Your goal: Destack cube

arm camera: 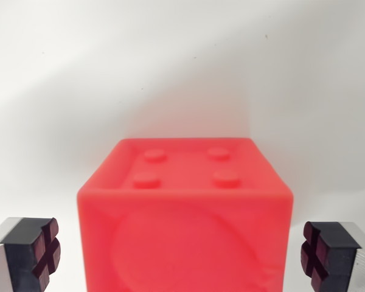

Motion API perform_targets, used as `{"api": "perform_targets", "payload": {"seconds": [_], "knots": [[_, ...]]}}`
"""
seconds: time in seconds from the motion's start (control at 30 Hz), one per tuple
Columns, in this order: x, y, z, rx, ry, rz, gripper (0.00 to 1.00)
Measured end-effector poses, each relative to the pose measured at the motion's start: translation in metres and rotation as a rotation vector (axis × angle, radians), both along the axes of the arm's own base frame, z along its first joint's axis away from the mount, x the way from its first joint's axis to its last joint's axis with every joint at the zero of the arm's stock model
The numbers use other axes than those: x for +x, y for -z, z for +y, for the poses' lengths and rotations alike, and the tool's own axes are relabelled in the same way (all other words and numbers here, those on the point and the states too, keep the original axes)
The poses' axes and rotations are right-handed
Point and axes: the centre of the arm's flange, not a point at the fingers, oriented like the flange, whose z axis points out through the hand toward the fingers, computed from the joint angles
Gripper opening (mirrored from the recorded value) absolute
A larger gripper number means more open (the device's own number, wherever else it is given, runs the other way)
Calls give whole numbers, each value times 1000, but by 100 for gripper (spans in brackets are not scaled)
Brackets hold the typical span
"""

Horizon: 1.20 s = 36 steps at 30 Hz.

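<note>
Broadly, a white surface (182, 67) fills the wrist view from nine o'clock across twelve to three, pale and faintly shadowed, with a few tiny dark specks near one o'clock.

Next in size, the red cube (185, 219) sits at the middle and runs down to six o'clock, where the frame's edge cuts it off. Its top face carries four low round studs (185, 165) in a square pattern, and its near face shows a large shallow circle moulded into it. Whether another cube lies beneath it cannot be told, since its base is out of view.

Smallest, the gripper (182, 258) shows only as two fingertips: one pad (44, 252) at seven o'clock and the other at five o'clock, each dark with a maroon crossed pattern on a metal finger. The jaws stand spread wide, one to each side of the cube, with a clear gap between each pad and the cube's wall; nothing is held.
</note>
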Motion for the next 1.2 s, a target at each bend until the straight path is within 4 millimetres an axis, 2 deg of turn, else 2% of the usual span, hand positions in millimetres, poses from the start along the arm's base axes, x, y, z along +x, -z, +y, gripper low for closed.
{"api": "perform_targets", "payload": {"seconds": [0.57, 1.2], "knots": [[1, -47, 0, 1, -2, -2, 100], [0, -124, 1, 2, -4, -3, 100]]}}
